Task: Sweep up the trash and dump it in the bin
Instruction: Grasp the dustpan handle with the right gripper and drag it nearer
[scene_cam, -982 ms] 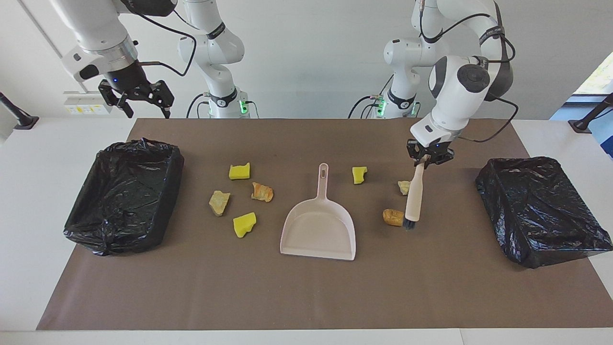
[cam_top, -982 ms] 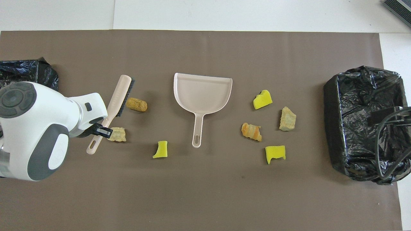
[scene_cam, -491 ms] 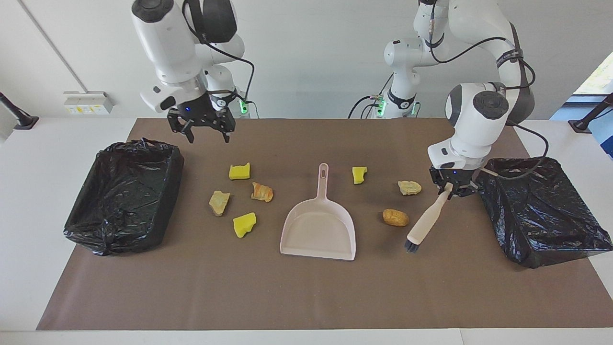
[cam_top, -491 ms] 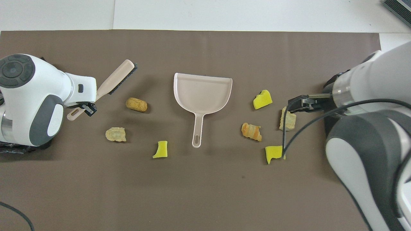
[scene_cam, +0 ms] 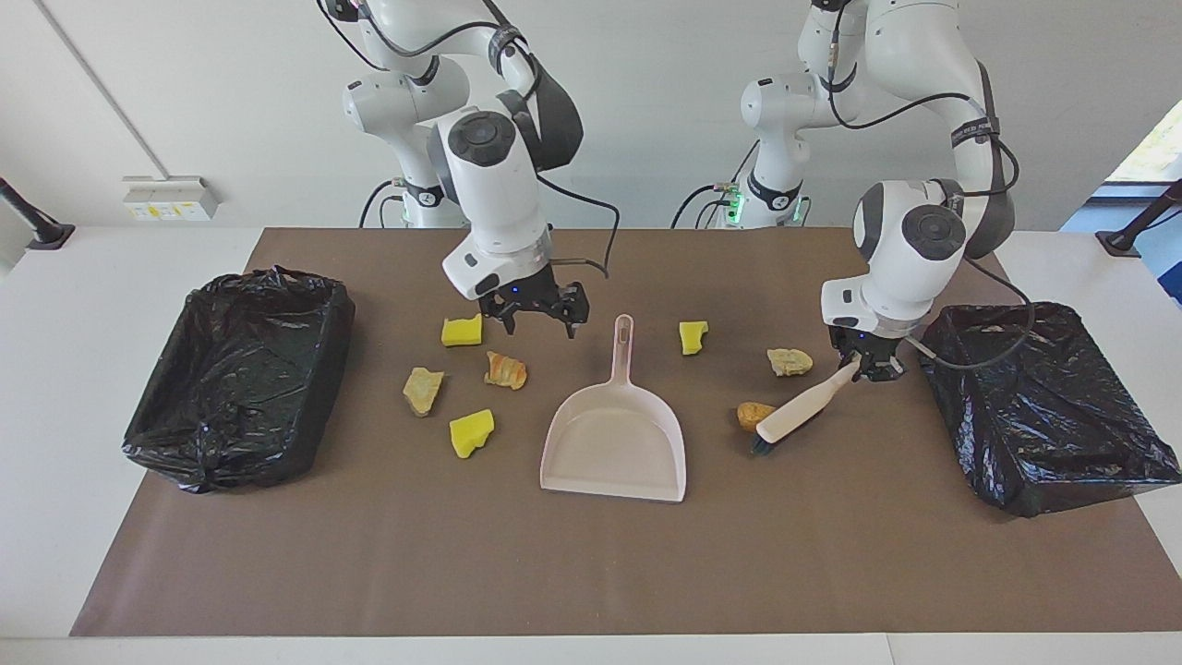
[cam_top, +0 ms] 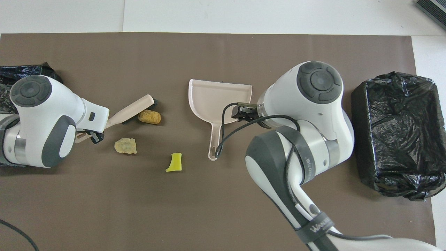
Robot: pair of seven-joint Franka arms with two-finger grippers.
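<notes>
Bristles of the brush (scene_cam: 796, 416), pinched at its handle by the left gripper (scene_cam: 863, 364), touch one brown trash lump (scene_cam: 753, 413) beside the dustpan (scene_cam: 617, 441), presumably to sweep it in, while the right gripper (scene_cam: 538, 312) hovers spread above the dustpan's edge.

In the overhead view the right arm (cam_top: 306, 115) fills the middle right of the frame and covers four pieces of trash lying beside the dustpan (cam_top: 209, 94), along with one corner of its pan. At the left edge the left arm (cam_top: 41, 118) hides most of one black-lined bin (cam_top: 21, 69), which the frame edge also cuts. The brush (cam_top: 130, 111) has its bristles mostly tucked under its back, and whether they touch the brown lump (cam_top: 149, 116) cannot be told.
</notes>
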